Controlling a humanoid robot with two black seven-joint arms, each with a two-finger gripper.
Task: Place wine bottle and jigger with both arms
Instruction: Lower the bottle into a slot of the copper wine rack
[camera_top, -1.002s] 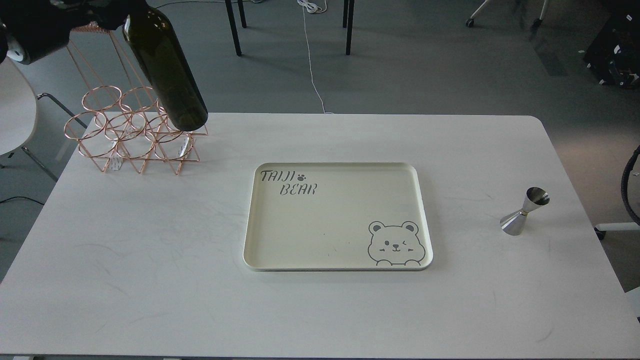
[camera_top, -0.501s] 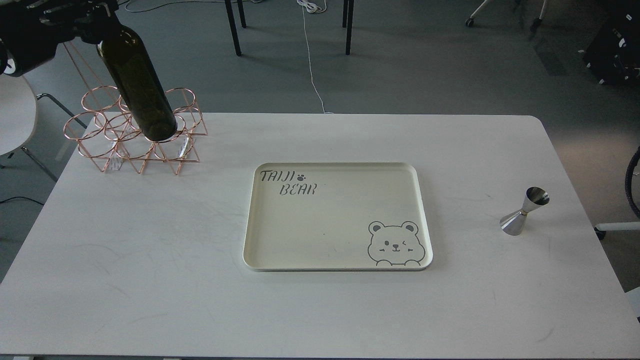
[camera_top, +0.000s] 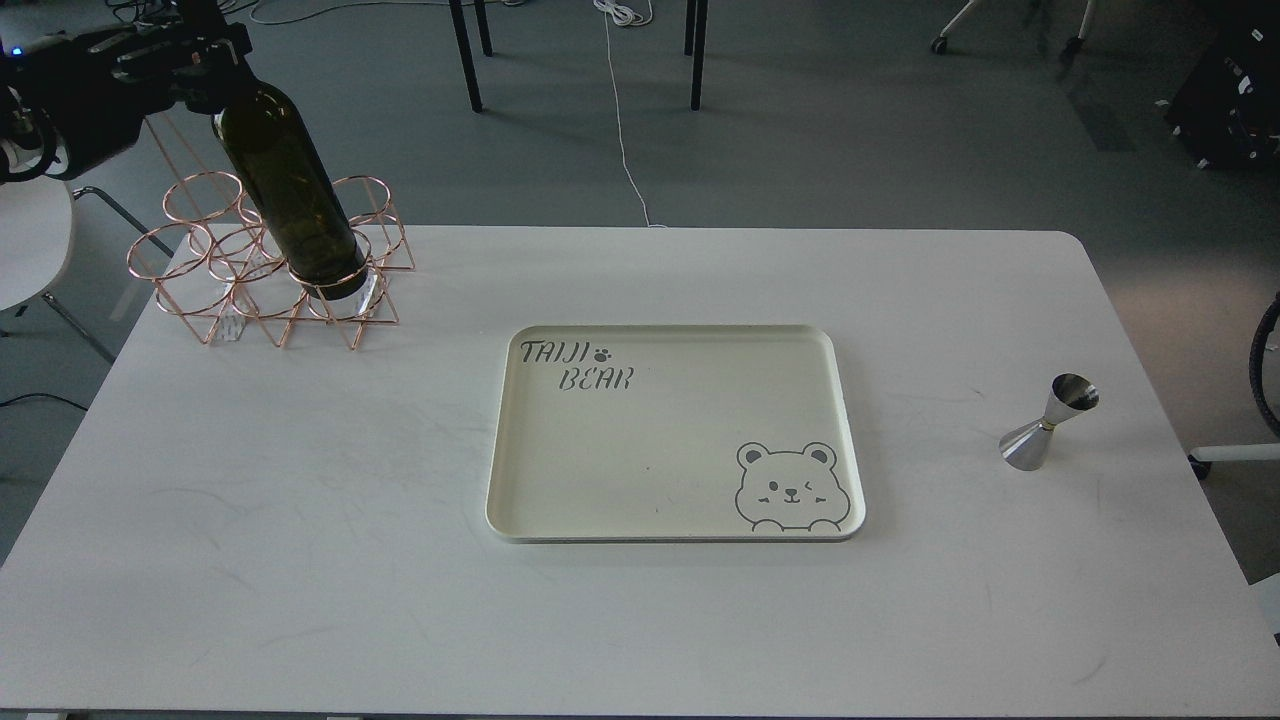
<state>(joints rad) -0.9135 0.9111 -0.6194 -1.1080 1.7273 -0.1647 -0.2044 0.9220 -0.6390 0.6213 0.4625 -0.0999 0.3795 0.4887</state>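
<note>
The left claw (camera_top: 200, 60) is clamped on the neck of the wine bottle (camera_top: 290, 200), which tilts with its base inside a ring of the copper wire rack (camera_top: 265, 265) at the table's (camera_top: 300, 560) far left corner. The jigger (camera_top: 1048, 422) stands near the right edge, well apart from that claw.
</note>
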